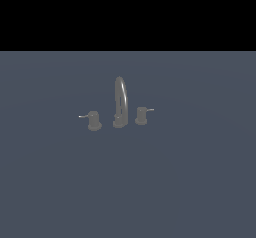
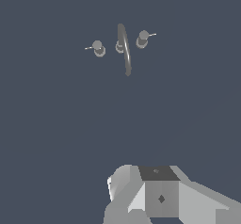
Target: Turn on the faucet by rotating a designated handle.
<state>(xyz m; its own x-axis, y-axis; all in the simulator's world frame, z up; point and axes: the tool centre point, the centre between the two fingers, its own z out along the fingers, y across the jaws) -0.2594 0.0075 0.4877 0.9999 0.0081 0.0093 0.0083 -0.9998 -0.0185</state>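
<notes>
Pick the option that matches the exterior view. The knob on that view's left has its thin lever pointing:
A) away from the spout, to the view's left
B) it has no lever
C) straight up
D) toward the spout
A: the pale lever sticks out from the left knob toward the view's left, on the side away from the arched spout.

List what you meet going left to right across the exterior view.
Handle with its lever pointing toward the view's left → arched spout → twin knob with its lever pointing toward the view's right.
</notes>
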